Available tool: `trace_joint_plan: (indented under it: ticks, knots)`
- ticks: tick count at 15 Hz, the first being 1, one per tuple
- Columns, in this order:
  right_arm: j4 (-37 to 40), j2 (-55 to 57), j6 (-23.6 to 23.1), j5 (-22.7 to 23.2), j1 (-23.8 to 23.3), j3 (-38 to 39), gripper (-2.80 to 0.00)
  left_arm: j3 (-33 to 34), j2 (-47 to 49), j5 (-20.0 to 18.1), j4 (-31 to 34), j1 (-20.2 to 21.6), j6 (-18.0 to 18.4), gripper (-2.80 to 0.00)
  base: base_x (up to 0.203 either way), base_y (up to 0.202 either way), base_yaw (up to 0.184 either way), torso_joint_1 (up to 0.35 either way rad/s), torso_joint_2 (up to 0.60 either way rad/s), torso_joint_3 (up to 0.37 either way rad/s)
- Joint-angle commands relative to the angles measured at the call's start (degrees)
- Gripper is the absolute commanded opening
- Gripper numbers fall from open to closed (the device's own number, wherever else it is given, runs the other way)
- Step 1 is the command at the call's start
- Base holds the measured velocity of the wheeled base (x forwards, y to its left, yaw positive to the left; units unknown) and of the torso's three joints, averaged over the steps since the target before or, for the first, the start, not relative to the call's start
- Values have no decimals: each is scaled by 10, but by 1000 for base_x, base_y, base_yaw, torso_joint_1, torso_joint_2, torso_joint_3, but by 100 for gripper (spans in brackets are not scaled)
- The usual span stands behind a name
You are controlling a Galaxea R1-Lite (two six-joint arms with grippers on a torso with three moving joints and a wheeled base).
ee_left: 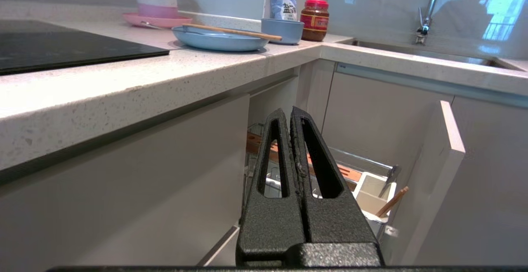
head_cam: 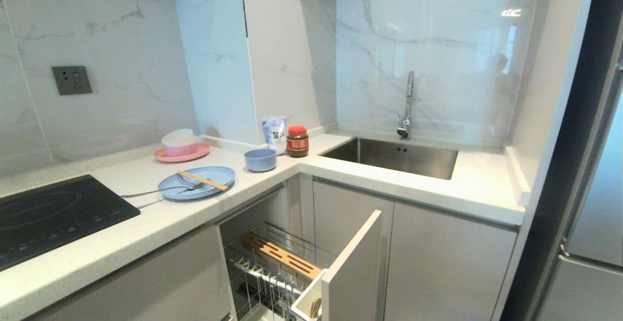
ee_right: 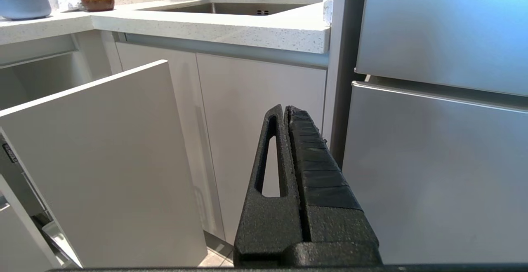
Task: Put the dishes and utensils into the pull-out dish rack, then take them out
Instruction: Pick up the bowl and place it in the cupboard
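Observation:
The light-blue plate [head_cam: 196,183] lies on the counter with the wooden chopsticks [head_cam: 202,180] and silver cutlery [head_cam: 151,193] across it. The light-blue bowl [head_cam: 260,159] stands just behind it. Below, the pull-out dish rack [head_cam: 265,275] is drawn out, showing its wooden strip [head_cam: 280,258], white caddy [ee_left: 373,193] and grey front panel [head_cam: 353,267]. A wooden stick [ee_left: 392,202] leans in the caddy. My left gripper [ee_left: 288,113] is shut and empty, below counter height, pointing at the rack. My right gripper [ee_right: 285,109] is shut and empty, low before the sink cabinet. Neither arm shows in the head view.
A pink plate with stacked bowls [head_cam: 181,148], a salt bag [head_cam: 275,133] and a red-lidded jar [head_cam: 297,141] stand at the back of the counter. The black hob [head_cam: 48,214] is at the left, the steel sink [head_cam: 394,155] and faucet [head_cam: 406,104] at the right, beside the fridge [ee_right: 441,140].

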Motion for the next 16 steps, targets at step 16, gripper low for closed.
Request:
trace_joint_plan:
  ticks: [16]
  knots:
    - [0, -2, 0, 0, 0, 1, -280, 14, 1, 0, -1, 0, 1, -280, 0, 0, 0, 0, 0, -2]
